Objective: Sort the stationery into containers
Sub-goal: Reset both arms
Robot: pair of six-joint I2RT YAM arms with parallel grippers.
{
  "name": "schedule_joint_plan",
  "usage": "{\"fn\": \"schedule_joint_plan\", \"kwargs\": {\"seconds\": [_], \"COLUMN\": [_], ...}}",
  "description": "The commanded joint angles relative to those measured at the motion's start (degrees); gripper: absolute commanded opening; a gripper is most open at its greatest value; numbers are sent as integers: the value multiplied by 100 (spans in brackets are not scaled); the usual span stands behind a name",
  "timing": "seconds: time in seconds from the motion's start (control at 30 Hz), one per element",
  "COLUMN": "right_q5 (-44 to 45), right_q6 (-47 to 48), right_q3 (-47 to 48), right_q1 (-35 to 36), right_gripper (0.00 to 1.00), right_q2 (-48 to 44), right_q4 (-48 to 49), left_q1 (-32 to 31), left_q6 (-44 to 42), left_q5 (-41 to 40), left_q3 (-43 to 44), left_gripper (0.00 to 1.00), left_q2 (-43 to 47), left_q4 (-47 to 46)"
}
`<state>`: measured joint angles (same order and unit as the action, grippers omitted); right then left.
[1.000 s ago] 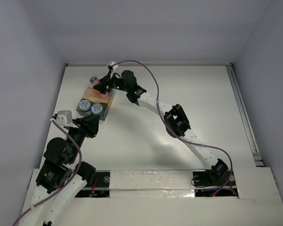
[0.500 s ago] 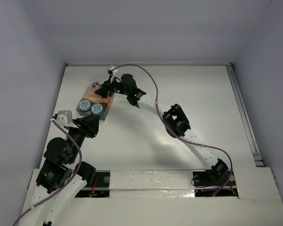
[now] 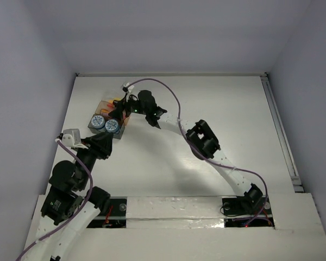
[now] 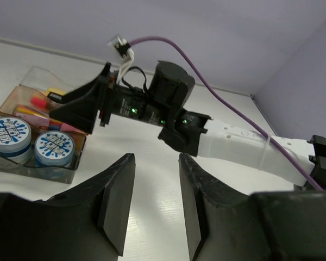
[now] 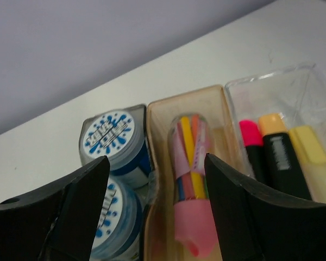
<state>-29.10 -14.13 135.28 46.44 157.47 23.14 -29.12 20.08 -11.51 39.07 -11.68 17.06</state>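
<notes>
In the right wrist view, the right tool [image 5: 155, 163] hangs with its jaws spread wide and empty over the tan-brown rectangular box [image 5: 220, 136], where the long pink translucent tube [image 5: 191, 179] lies. At left, two round blue-and-white patterned tubs [image 5: 110, 135] sit in the dark grey box [image 4: 41, 172]. At right, short markers [image 5: 277, 157] lie in the clear plastic box [image 5: 282, 81]. The left tool [image 4: 156, 163] is partly open and empty above the white bench [image 3: 206, 109].

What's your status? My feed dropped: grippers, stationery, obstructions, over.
Left gripper open, empty, hanging back. Right gripper open above tan-brown rectangular box; long pink translucent tube lies inside it. Two round blue-and-white tubs boxed alongside. Nothing obstructing.
</notes>
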Motion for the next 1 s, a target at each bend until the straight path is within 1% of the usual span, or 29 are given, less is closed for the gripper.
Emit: {"fn": "schedule_joint_plan", "kwargs": {"seconds": [0.0,0.03,0.1,0.13,0.17,0.2,0.23,0.27,0.3,0.33,0.37,0.4,0.43,0.47,0.5,0.53,0.6,0.63,0.67,0.7,0.73,0.77,0.8,0.83,0.87,0.9,0.93,0.97], "right_q5": [-43,-25,97,193,368,483,606,903,1037,1177,1501,1617,1688,1819,1916,2082,2636,2820,3162,3313,3523,4048,4262,4473,4788,4922,5071,5351], "right_q6": [-71,-116,-160,-160,-134,31,146,252,383,594,674,805,876,938,1017,1018,930,869,868,912,903,895,868,790,746,710,640,614], "right_q3": [-632,-1157,-1783,-2125,-2816,-3163,-3514,-4266,-4656,-5052,-5465,-6269,-6669,-7064,-7451,-8221,-8919,-9471,-9659,-9783,-9871,-10011,-10082,-10170,-10354,-10451,-10530,-10592], "right_q1": [103,103,103,103,103,103,103,103,103,103,103,103,103,103,50,50,50,50,-2,-3,-3,-3,-3,-3,-3,-3,-3,-3], "right_gripper": [76,73,68,62,60,59,53,51,48,36,27,20,11,7,3,0,0,0,0,4,18,25,32,49,57,65,78,82], "right_q2": [-918,-1294,-1752,-2268,-2543,-2824,-3105,-3700,-4019,-4344,-5000,-5337,-5671,-6014,-6722,-7112,-7894,-8638,-8985,-9293,-9835,-10084,-10330,-10576,-11084,-11341,-11578,-12016], "right_q4": [865,1025,1445,1605,1746,1965,2054,2124,2229,2283,2335,2449,2494,2494,2451,2424,2258,2135,1968,1419,1117,871,407,220,78,-149,-265,-388], "left_q1": [47,47,47,47,117,187,188,240,241,241,301,302,302,302,302,302,354,355,355,355,355,355,355,355,355,355,355,355], "left_q6": [75,93,111,111,119,137,137,137,128,119,50,40,32,-12,-12,-12,-65,-56,-13,48,75,128,163,224,251,260,251,269], "left_q5": [-281,-317,-370,-378,-387,-361,-335,-239,-177,-115,68,139,218,393,465,517,650,658,676,685,746,938,1027,1097,1202,1317,1353,1379], "left_q3": [22,30,22,22,30,22,22,13,13,-4,-13,-5,-5,-5,-5,-5,13,56,74,66,31,13,-4,30,83,127,206,215], "left_gripper": [35,36,40,42,44,50,53,57,61,70,78,88,99,99,99,99,99,99,99,99,99,99,99,99,99,99,99,99], "left_q2": [166,201,245,280,281,281,272,263,263,254,228,193,106,53,0,-53,-194,-255,-351,-378,-448,-501,-554,-633,-834,-923,-1028,-1160], "left_q4": [-142,-124,-124,-124,-141,-141,-150,-176,-203,-238,-316,-335,-344,-387,-414,-449,-563,-589,-642,-712,-826,-1105,-1256,-1371,-1529,-1574,-1609,-1661]}}
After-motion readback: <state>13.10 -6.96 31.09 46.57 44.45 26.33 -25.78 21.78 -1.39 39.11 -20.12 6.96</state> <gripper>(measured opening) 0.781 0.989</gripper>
